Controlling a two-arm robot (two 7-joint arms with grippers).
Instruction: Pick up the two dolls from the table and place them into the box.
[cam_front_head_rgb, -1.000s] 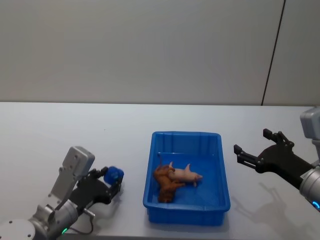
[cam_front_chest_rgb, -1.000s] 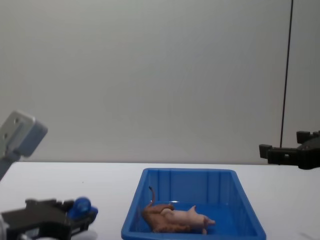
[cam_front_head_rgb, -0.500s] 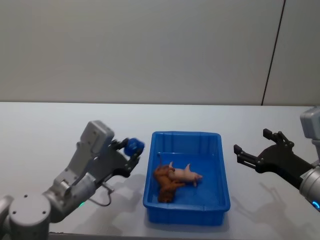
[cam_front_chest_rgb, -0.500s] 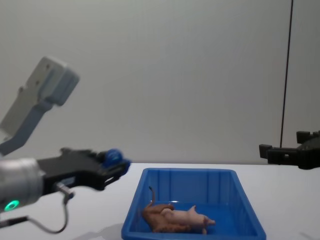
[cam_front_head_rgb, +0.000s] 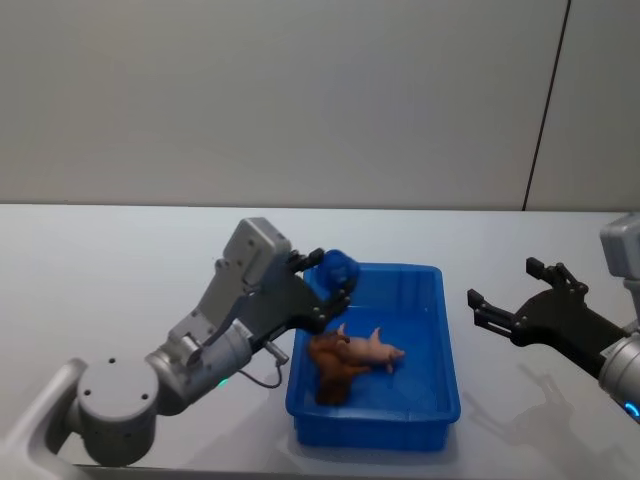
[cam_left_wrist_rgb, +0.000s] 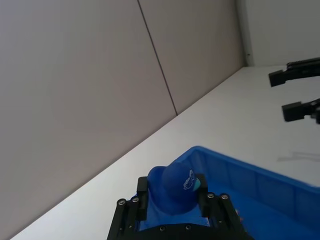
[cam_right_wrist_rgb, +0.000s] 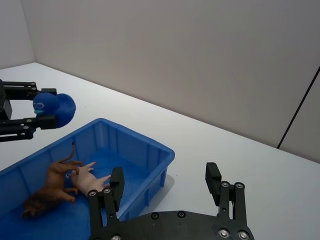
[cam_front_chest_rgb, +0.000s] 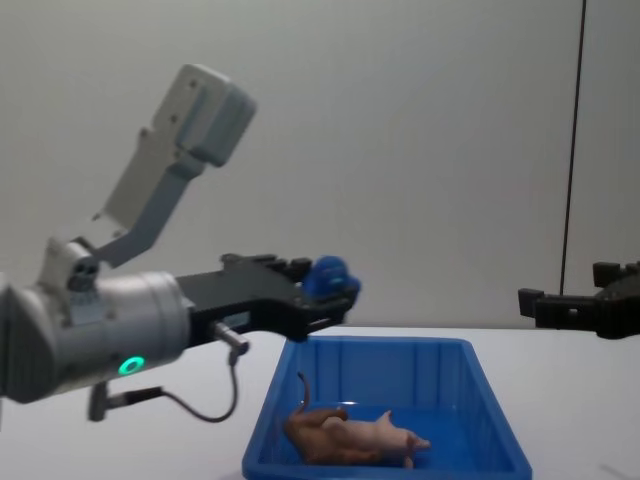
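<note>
White table (cam_front_head_rgb: 100, 260), L gripper (cam_front_head_rgb: 335, 280) clamps blue figure (cam_front_head_rgb: 338, 268)

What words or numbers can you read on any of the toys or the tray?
None can be read. The small rounded blue plastic figure held in the left gripper has a pale mark on it, too small to read. The bright blue plastic tray shows no writing.
</note>
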